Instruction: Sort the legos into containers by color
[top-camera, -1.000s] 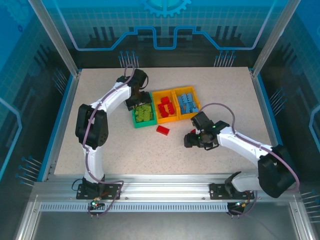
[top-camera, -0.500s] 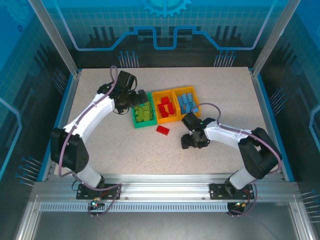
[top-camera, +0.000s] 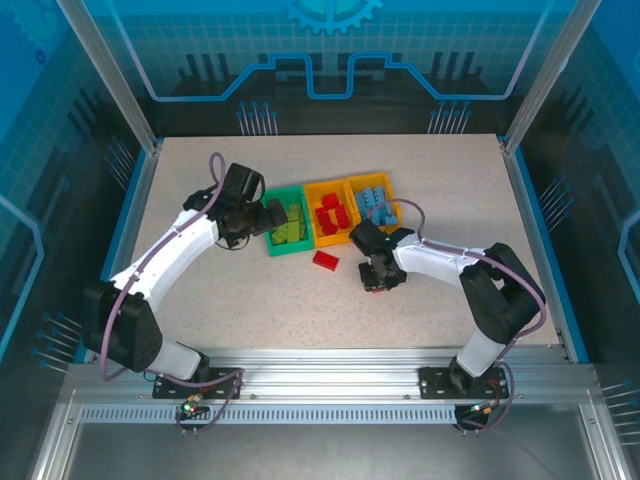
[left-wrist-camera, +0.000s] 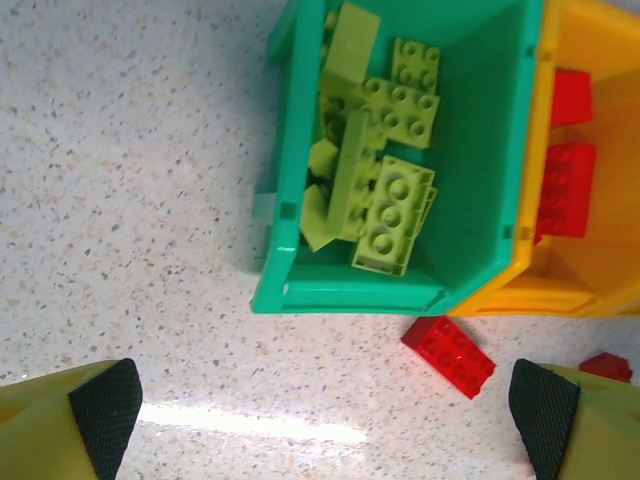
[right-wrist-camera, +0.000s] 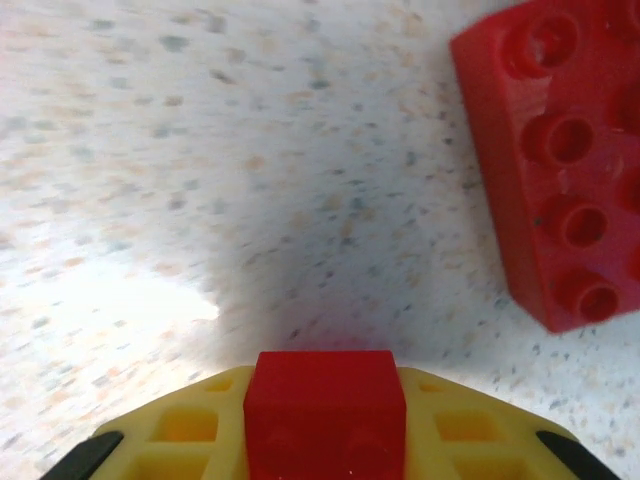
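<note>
Three containers stand in a row: a green bin (top-camera: 287, 226) with lime legos (left-wrist-camera: 385, 150), an orange-yellow bin (top-camera: 333, 213) with red legos (left-wrist-camera: 565, 185), and another orange-yellow bin (top-camera: 374, 203) with blue ones. A larger red lego (top-camera: 325, 260) (left-wrist-camera: 448, 355) (right-wrist-camera: 555, 160) lies on the table in front of the bins. My left gripper (top-camera: 263, 217) (left-wrist-camera: 325, 420) hangs open just left of the green bin, nothing between its fingers. My right gripper (top-camera: 378, 277) (right-wrist-camera: 325, 445) is low on the table right of that brick, shut on a small red lego (right-wrist-camera: 325, 405).
The speckled table (top-camera: 440, 180) is ringed by a blue rim and metal posts. Both arms reach in from the near edge. Bare table lies left of the green bin and right of the blue-filled bin.
My left gripper drew back leftward from above the green bin and opened wide. My right gripper slid left toward the loose red bricks and closed on the small one.
</note>
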